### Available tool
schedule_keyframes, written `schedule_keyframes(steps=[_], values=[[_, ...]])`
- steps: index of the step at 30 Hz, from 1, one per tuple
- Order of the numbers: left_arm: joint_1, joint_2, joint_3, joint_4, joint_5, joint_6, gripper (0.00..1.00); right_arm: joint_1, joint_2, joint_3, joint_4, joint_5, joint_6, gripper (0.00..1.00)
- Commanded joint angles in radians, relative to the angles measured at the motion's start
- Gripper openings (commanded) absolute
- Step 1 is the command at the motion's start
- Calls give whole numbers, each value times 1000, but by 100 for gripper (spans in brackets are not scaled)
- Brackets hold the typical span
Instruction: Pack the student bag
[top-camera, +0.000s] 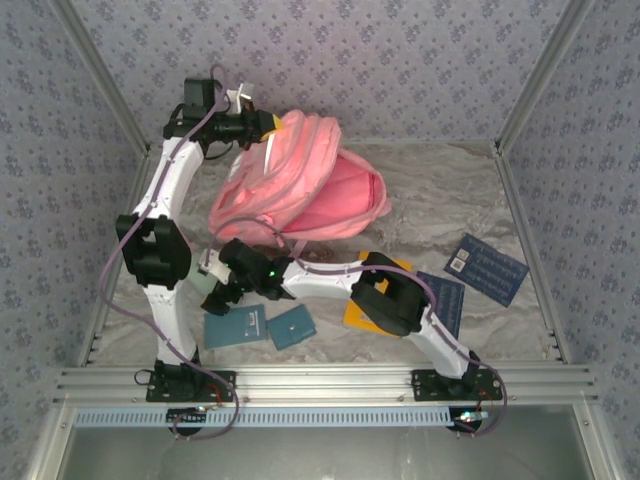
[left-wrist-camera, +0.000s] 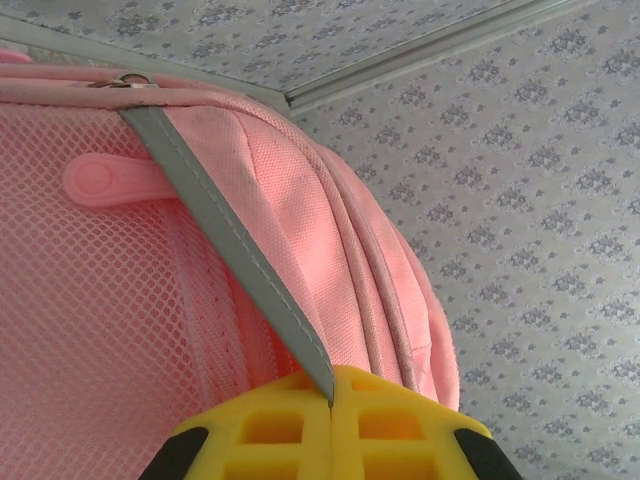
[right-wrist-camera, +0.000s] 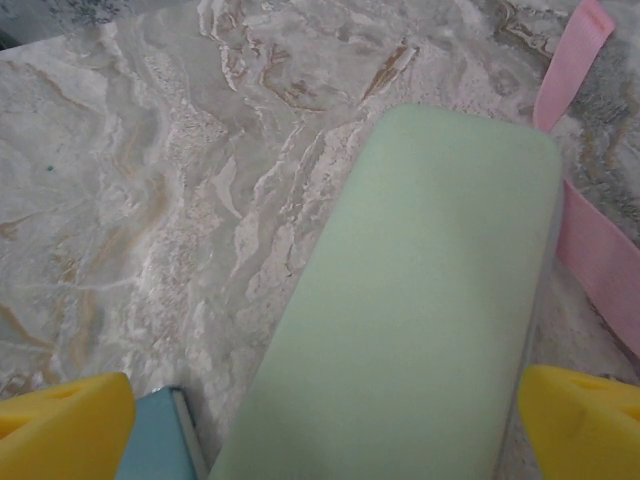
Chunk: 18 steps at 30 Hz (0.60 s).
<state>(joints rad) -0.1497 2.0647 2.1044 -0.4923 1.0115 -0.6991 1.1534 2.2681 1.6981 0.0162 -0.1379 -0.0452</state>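
The student bag (top-camera: 300, 185) is a big pink backpack lying at the back middle of the table, its mouth gaping toward the right. My left gripper (top-camera: 262, 125) is at the bag's top edge. In the left wrist view its yellow fingers (left-wrist-camera: 400, 430) are shut on the bag's grey trim strip (left-wrist-camera: 230, 240), with pink mesh (left-wrist-camera: 90, 330) to the left. My right gripper (top-camera: 222, 292) hangs low in front of the bag, open, over a pale green flat case (right-wrist-camera: 420, 300) that lies on the table between its yellow fingertips (right-wrist-camera: 60, 420).
A teal book (right-wrist-camera: 160, 445) lies beside the green case, and another lies near the front edge. An orange book (top-camera: 362, 315) and dark blue booklets (top-camera: 485, 268) lie to the right. A pink strap (right-wrist-camera: 595, 250) trails on the marble table (right-wrist-camera: 150, 200).
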Motion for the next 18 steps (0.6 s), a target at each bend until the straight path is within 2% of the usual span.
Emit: schedule_keyframes(steps=[1,13,18], values=[[2,-51,23,84,39,-4,0,-4,67,119,-149,16,13,100],[-6,-43,17,83,38,0,0,-7,196,296,-413,-25,27,100],[-11,-41,14,80,39,5,0,-14,200,290,-424,-29,40,97]])
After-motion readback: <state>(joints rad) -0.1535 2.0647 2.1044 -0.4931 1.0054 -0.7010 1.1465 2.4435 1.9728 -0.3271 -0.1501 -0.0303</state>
